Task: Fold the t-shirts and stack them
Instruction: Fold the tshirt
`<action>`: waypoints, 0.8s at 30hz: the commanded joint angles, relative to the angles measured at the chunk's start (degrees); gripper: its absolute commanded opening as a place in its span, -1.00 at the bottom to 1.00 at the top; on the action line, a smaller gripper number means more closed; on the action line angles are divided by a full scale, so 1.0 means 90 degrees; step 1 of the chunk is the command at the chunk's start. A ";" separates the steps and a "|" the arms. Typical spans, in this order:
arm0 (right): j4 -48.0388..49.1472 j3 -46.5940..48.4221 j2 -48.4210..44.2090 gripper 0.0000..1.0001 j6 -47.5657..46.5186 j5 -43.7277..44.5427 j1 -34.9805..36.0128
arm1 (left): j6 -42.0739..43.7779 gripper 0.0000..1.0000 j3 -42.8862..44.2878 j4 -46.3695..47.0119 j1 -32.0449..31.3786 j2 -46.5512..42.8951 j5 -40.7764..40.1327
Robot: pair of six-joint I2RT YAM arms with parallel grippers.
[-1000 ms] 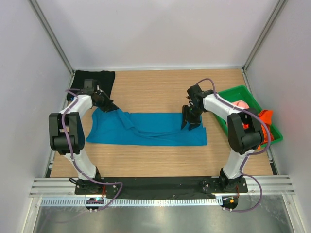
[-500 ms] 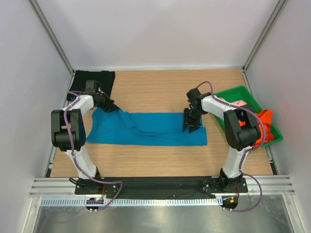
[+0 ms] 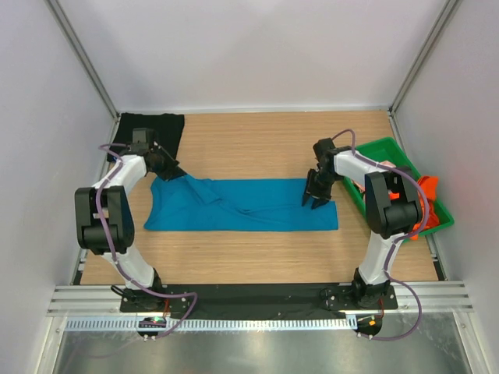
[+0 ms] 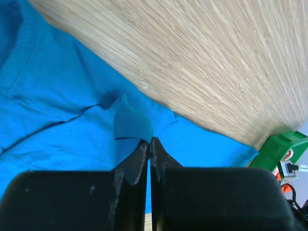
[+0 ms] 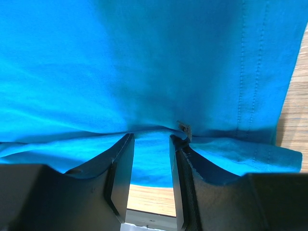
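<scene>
The teal-blue t-shirt (image 3: pixel 242 206) lies as a long strip across the middle of the table. My left gripper (image 3: pixel 175 173) is at its far left corner. In the left wrist view it (image 4: pixel 150 140) is shut on a small fold of the teal cloth (image 4: pixel 131 124). My right gripper (image 3: pixel 314 198) is at the shirt's right end. In the right wrist view its jaws (image 5: pixel 150 137) stand a little apart, with teal cloth (image 5: pixel 144 62) bunched across the tips. The black t-shirt (image 3: pixel 150 127) lies at the back left. The orange t-shirt (image 3: pixel 426 189) and the pink t-shirt (image 3: pixel 387 167) lie in the tray.
The green plastic tray (image 3: pixel 373 146) stands at the right edge, close to my right arm. White walls and metal frame posts enclose the table on three sides. Bare wood shows behind and in front of the teal shirt.
My right gripper has moved right, and the teal shirt has shifted right and stretched flatter with it. My left gripper has stayed at the left corner.
</scene>
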 commanded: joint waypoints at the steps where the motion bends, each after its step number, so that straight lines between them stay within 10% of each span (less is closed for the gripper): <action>1: 0.0153 -0.0074 0.0050 -0.14 0.0079 0.0274 0.0009 | 0.0125 -0.99 -0.0071 -0.0104 0.0103 -0.0385 -0.0362; 7: 0.0144 -0.0143 -0.0048 -0.14 0.0030 0.0361 -0.0001 | 0.0212 -1.00 0.0046 -0.0104 0.0161 -0.0248 -0.0236; 14: -0.0021 0.0032 -0.0262 -0.11 -0.0184 0.0449 0.0009 | 0.0631 -0.09 0.0057 -0.0426 0.0152 -0.0509 -0.0360; 24: -0.0940 0.0608 -0.0731 0.12 -0.0682 0.1481 0.0009 | 0.1023 -0.03 -0.1387 -0.1334 0.0649 -0.2180 -0.0783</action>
